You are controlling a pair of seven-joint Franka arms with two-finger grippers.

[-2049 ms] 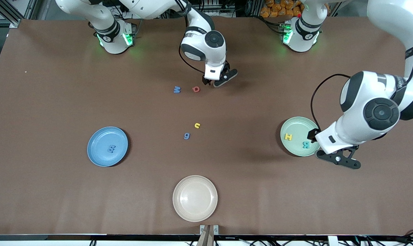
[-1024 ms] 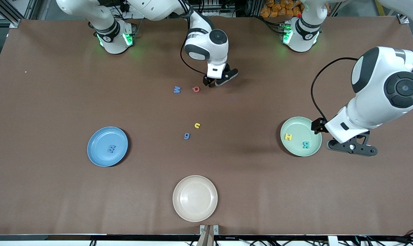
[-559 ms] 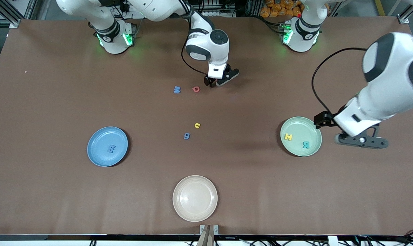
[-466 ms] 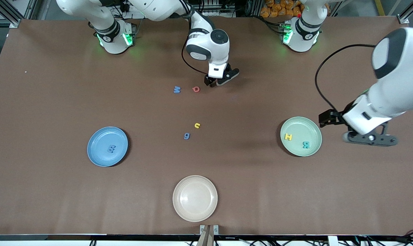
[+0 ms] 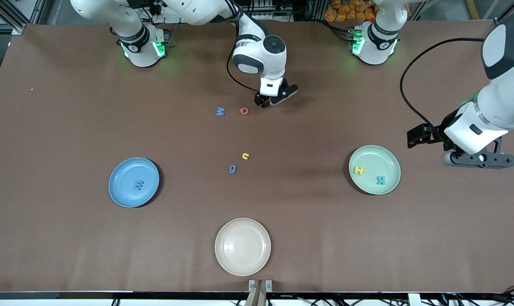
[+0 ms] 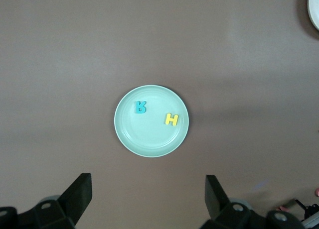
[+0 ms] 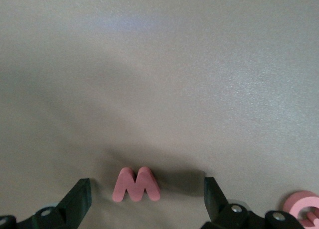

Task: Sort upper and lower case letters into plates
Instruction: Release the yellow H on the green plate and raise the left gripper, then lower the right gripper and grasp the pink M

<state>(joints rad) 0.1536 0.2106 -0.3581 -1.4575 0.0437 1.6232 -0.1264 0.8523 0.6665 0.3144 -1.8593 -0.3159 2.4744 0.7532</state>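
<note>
the blue plate [image 5: 133,182] sits toward the right arm's end of the tabletop [image 5: 69,238] with a dark blue letter [image 5: 138,185] lying flat in it, turned sideways. mid-table lie a blue w [image 5: 220,111] and a red letter [image 5: 243,111] side by side, and nearer the front camera a yellow letter [image 5: 245,156] and a blue g [image 5: 232,169]. the right gripper [image 5: 268,101] hangs low, pointing straight down with its jaws spread and nothing in them, a pink m [image 7: 136,185] flat on the tabletop between its fingers [image 7: 75,201] (the m's legs point toward the wrist camera). a cream plate [image 5: 242,246] lies nearest the camera. the mint plate [image 5: 374,169] holds a yellow h [image 5: 358,170] and a teal r [image 5: 380,180], well apart. the left gripper [image 5: 478,160] hovers open beside it, holding nothing.
</note>
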